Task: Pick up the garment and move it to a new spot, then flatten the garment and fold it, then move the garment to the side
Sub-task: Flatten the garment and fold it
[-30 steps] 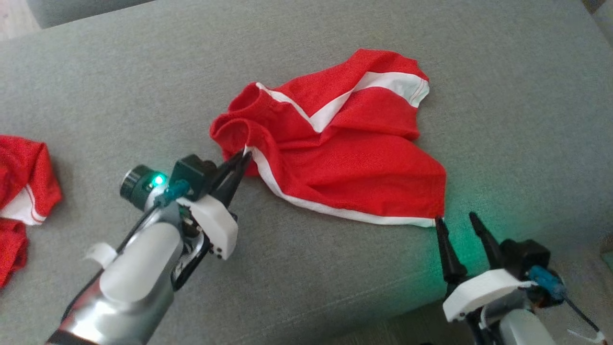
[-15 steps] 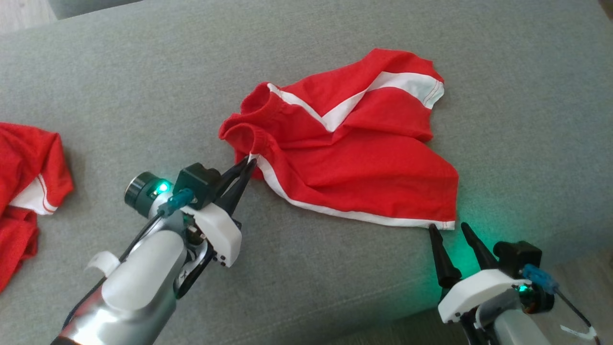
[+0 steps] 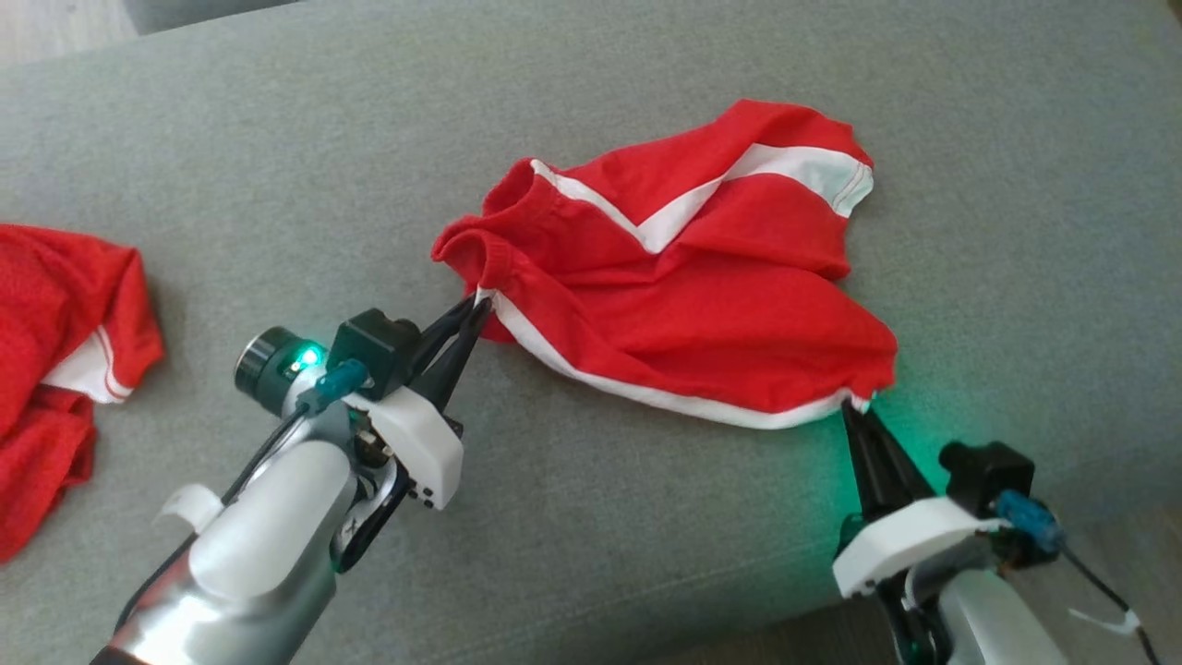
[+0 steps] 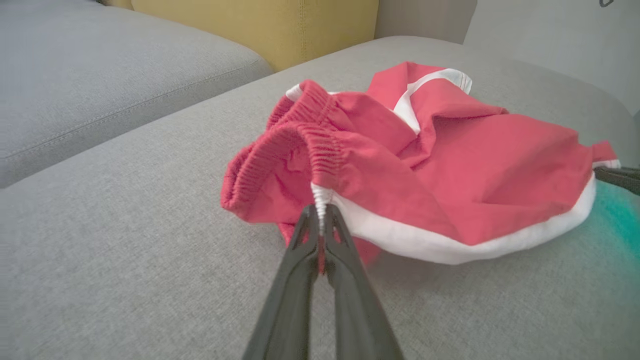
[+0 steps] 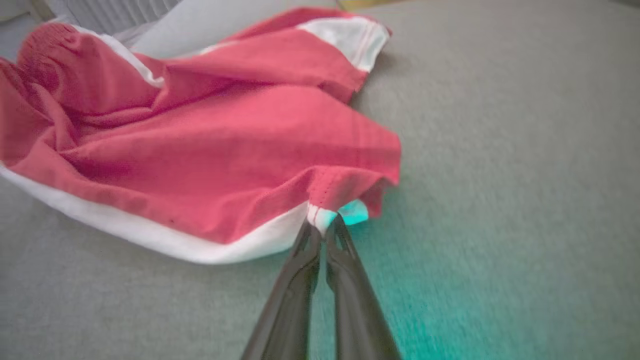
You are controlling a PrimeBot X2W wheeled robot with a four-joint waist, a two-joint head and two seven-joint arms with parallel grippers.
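A pair of red shorts with white side stripes (image 3: 683, 296) lies rumpled on the grey cushion (image 3: 591, 517). My left gripper (image 3: 478, 300) is shut on the white stripe at the elastic waistband (image 4: 320, 200), lifting that corner slightly. At the lower right, my right gripper (image 3: 854, 406) is shut on the white hem corner of the leg (image 5: 322, 217), which is puckered upward. The shorts (image 5: 200, 150) span between both grippers; the far leg opening (image 3: 845, 175) rests flat on the cushion.
Another red and white garment (image 3: 55, 351) lies crumpled at the left edge of the cushion. A second grey cushion (image 4: 100, 90) and a yellow surface (image 4: 280, 25) sit behind. The cushion's front edge runs just below my right gripper.
My right gripper moved up to the hem corner and closed on it; it stood open just short of the cloth before. The camera view shifted slightly left. My left gripper kept its hold.
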